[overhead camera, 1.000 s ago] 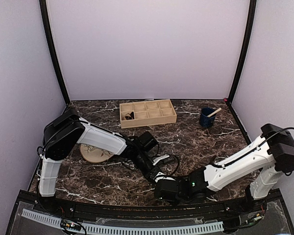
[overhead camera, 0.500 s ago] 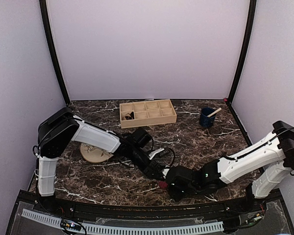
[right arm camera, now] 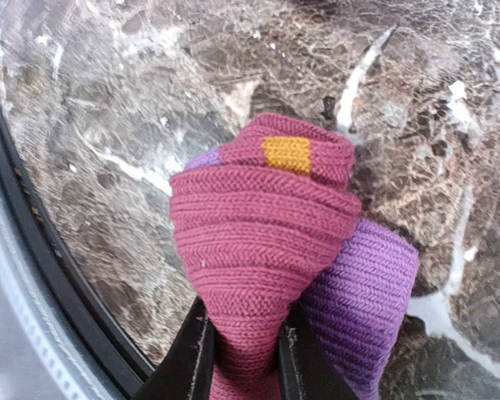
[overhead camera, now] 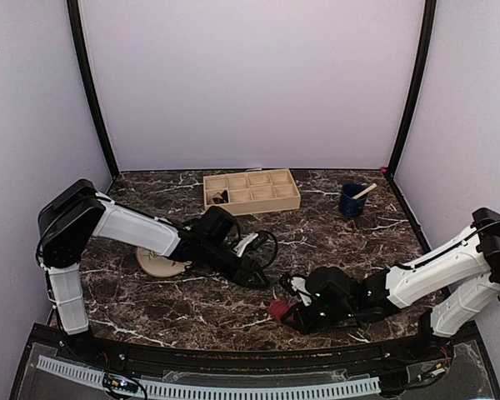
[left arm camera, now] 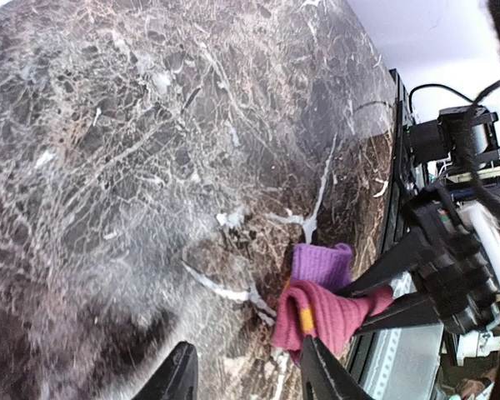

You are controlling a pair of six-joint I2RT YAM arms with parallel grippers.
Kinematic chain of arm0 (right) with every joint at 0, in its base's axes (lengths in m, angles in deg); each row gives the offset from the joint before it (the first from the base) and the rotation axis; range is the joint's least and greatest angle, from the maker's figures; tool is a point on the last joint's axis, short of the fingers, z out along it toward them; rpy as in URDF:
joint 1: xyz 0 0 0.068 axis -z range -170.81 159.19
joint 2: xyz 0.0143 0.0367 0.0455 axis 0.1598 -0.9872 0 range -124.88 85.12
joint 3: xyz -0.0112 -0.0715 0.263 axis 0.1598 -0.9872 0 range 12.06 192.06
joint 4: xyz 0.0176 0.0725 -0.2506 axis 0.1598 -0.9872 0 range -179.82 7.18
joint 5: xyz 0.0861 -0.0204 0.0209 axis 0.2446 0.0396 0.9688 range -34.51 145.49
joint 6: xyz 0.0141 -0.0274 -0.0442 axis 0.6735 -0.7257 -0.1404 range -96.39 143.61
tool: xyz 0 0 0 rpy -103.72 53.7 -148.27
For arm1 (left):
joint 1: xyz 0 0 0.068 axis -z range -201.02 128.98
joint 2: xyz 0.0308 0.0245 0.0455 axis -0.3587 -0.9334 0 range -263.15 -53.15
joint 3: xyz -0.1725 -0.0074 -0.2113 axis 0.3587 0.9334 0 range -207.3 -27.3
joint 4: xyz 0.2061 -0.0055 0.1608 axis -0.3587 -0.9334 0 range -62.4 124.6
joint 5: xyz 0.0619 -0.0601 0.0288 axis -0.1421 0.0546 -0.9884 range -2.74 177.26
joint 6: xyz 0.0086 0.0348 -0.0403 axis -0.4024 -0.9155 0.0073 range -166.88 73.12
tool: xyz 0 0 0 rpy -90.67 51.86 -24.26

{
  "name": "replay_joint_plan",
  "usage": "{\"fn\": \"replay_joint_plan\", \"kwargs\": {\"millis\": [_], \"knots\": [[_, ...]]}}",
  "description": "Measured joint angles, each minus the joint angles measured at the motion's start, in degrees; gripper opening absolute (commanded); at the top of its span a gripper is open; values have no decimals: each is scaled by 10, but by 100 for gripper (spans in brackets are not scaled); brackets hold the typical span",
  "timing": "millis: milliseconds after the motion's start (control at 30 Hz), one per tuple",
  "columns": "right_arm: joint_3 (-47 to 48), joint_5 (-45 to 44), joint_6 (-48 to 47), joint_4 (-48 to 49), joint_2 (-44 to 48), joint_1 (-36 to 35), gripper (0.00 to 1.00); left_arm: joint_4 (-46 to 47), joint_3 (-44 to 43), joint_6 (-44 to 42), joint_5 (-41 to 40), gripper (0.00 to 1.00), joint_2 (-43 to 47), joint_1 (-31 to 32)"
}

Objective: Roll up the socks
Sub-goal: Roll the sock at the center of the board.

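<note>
The magenta-purple sock with an orange stripe (overhead camera: pixel 278 310) is bunched into a roll near the table's front edge. My right gripper (overhead camera: pixel 288 314) is shut on its magenta end, and the fabric is pinched between both fingers in the right wrist view (right arm camera: pixel 262 225). A purple part (right arm camera: pixel 358 292) hangs beside it. My left gripper (overhead camera: pixel 255 276) is open and empty, a short way up-left of the sock. In the left wrist view the sock (left arm camera: pixel 325 312) lies just ahead of its right finger (left arm camera: pixel 317 375). A small dark thing (overhead camera: pixel 221 197) lies in the tray; I cannot tell if it is the argyle sock.
A wooden compartment tray (overhead camera: pixel 271 200) stands at the back centre. A blue cup (overhead camera: pixel 351 201) with a stick stands at the back right. A round beige plate (overhead camera: pixel 157 264) lies partly under my left arm. The black front rail (right arm camera: pixel 33 275) is close to the sock.
My left gripper has drawn back up and to the left, away from the sock. My right gripper has turned almost in place, still holding the sock.
</note>
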Motion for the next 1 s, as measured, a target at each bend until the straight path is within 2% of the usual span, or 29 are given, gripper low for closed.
{"fn": "replay_joint_plan", "kwargs": {"millis": [333,667,833,1000], "knots": [[-63,114,77,160,-12,79,15,60,79,64,0,45,43,0],[-54,209,136,333,-128,126,15,78,88,97,9,50,57,7],[-32,237,156,389,-179,133,14,79,88,115,5,51,57,13],[-27,246,165,408,-191,135,14,61,92,127,-21,53,64,13]]}}
